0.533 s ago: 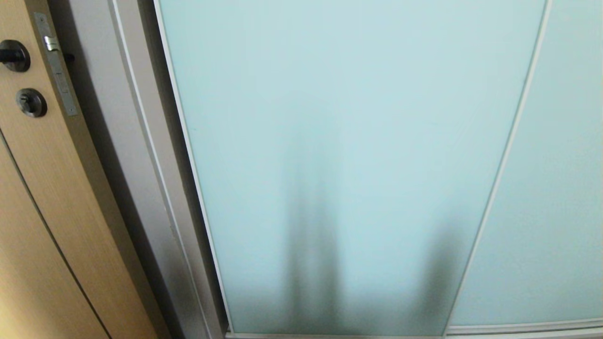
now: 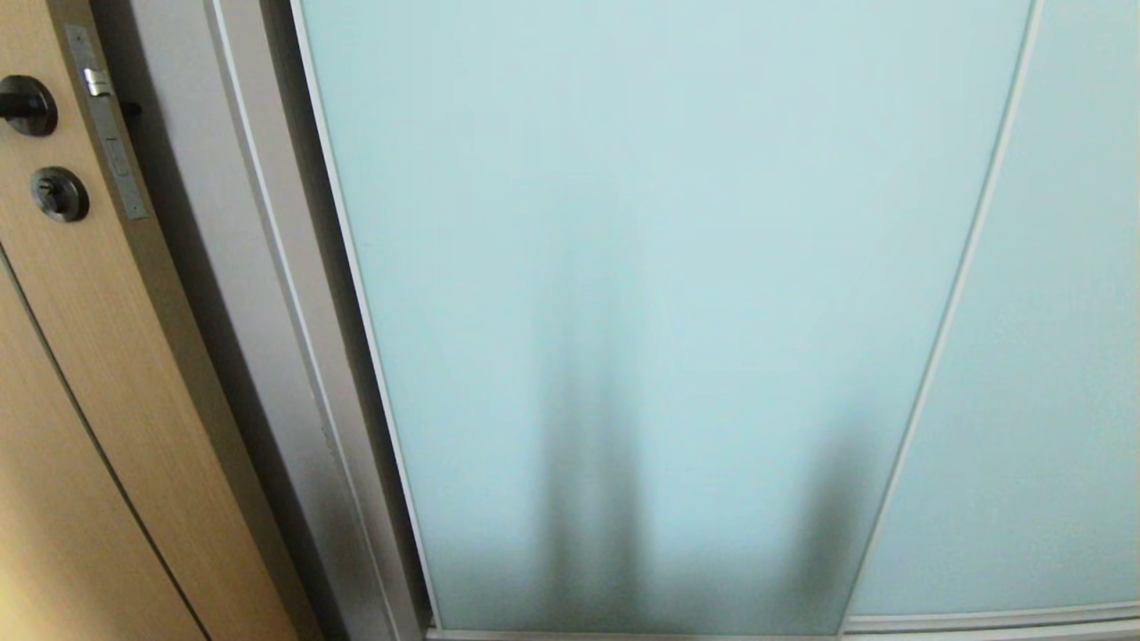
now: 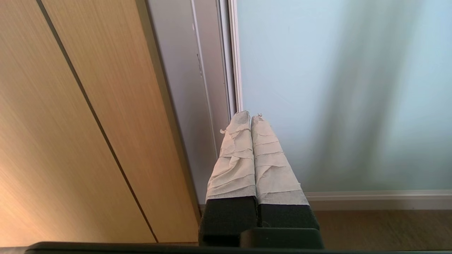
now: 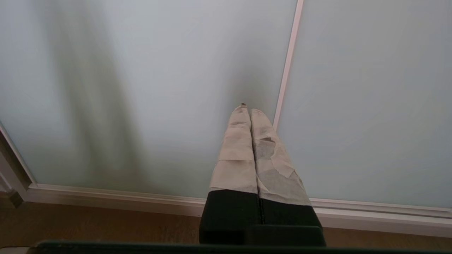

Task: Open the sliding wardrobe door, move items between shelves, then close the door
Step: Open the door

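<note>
The sliding wardrobe door (image 2: 641, 267) is a frosted pale aqua glass panel in a thin silver-white frame, and it stands closed across most of the head view. The items and shelves are hidden behind it. Neither arm shows in the head view. My left gripper (image 3: 250, 116) is shut and empty, its tape-wrapped fingers pointing at the door's left frame edge (image 3: 235, 70). Over in the right wrist view, my right gripper (image 4: 249, 110) is also shut and empty, facing the glass (image 4: 159, 88) beside the white strip (image 4: 287, 67) between two panels.
A tan wooden door (image 2: 62, 374) with black knobs (image 2: 27, 105) stands at the left, beside the grey wardrobe side post (image 2: 258, 312). A second frosted panel (image 2: 1051, 356) lies to the right. Brown wood floor (image 4: 88, 222) runs below the bottom rail (image 4: 106, 201).
</note>
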